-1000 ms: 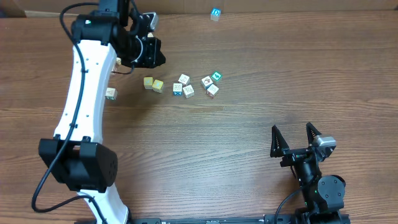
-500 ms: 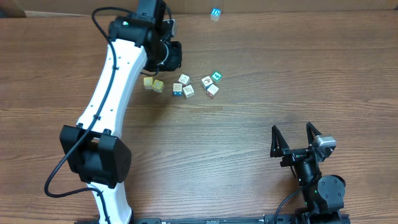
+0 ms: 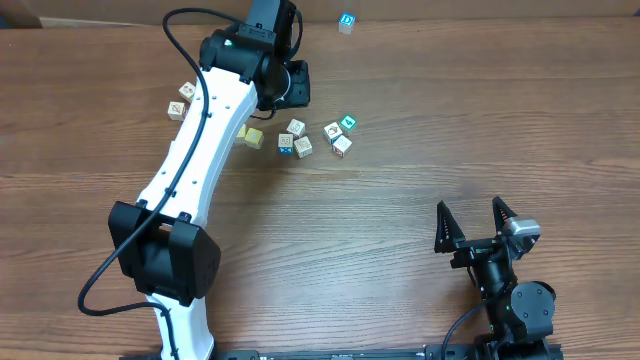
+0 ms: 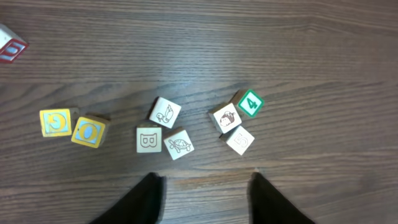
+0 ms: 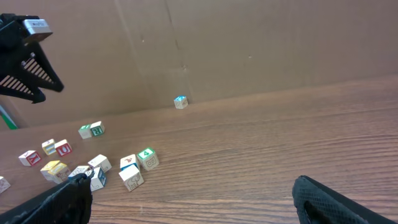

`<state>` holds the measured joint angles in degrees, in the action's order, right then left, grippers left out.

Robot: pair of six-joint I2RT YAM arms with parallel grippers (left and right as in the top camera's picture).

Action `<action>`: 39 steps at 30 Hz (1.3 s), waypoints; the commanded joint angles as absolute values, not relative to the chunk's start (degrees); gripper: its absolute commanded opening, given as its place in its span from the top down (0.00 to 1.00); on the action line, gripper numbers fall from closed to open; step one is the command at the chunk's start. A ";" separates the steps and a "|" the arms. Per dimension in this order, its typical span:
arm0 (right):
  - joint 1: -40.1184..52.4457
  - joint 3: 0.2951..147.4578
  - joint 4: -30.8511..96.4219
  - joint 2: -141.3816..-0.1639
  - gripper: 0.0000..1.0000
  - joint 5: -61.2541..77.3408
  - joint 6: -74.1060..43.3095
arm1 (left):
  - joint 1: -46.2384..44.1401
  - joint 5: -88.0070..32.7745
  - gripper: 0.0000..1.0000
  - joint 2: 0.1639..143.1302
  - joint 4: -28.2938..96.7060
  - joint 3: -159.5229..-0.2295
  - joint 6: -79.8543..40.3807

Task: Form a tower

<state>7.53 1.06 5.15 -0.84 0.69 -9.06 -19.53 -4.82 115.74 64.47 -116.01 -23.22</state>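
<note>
The table (image 3: 400, 200) is brown wood-grain board, bare apart from the cubes and the two arms. A plain cardboard wall (image 5: 249, 43) stands along its far edge.

A single cube stands alone near that far edge, close to the wall and well apart from the other cubes, with blue print on its top face. From the right wrist camera it is a small pale shape at the foot of the wall.

The left gripper (image 4: 205, 182) hangs over the scattered cubes with its two dark fingers (image 4: 149, 199) spread apart and nothing between them. Ahead of it two yellow cubes (image 4: 71, 126) lie side by side, touching. To their right is a group of three cream cubes (image 4: 165, 132), and further right another three, among them a cube with a green 4 (image 4: 250, 103). A cube with red print (image 4: 9, 46) sits at the frame's upper left edge. Two more loose cubes (image 3: 181, 100) lie beside the left arm's white link.

The right gripper (image 3: 470, 222) is held up near the table's front right, well away from every cube, its fingers spread wide and empty.
</note>
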 commanded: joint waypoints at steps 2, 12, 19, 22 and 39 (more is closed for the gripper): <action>7.38 0.47 4.84 -0.16 0.00 0.69 -9.32 | -20.36 -4.01 0.28 116.68 63.96 -117.36 -24.49; 7.38 0.47 4.84 -0.16 0.00 0.69 -9.32 | -20.53 -4.01 0.17 116.95 63.57 -116.99 -26.00; 7.38 0.47 4.84 -0.16 0.00 0.69 -9.32 | -20.71 -3.99 0.16 117.58 62.72 -115.94 -28.64; 7.38 0.47 4.84 -0.16 0.00 0.69 -9.32 | -20.73 -3.95 0.19 118.41 62.67 -115.92 -29.08; 7.38 0.47 4.84 -0.16 0.00 0.69 -9.32 | -22.04 -6.96 0.55 127.17 59.72 -115.92 -30.50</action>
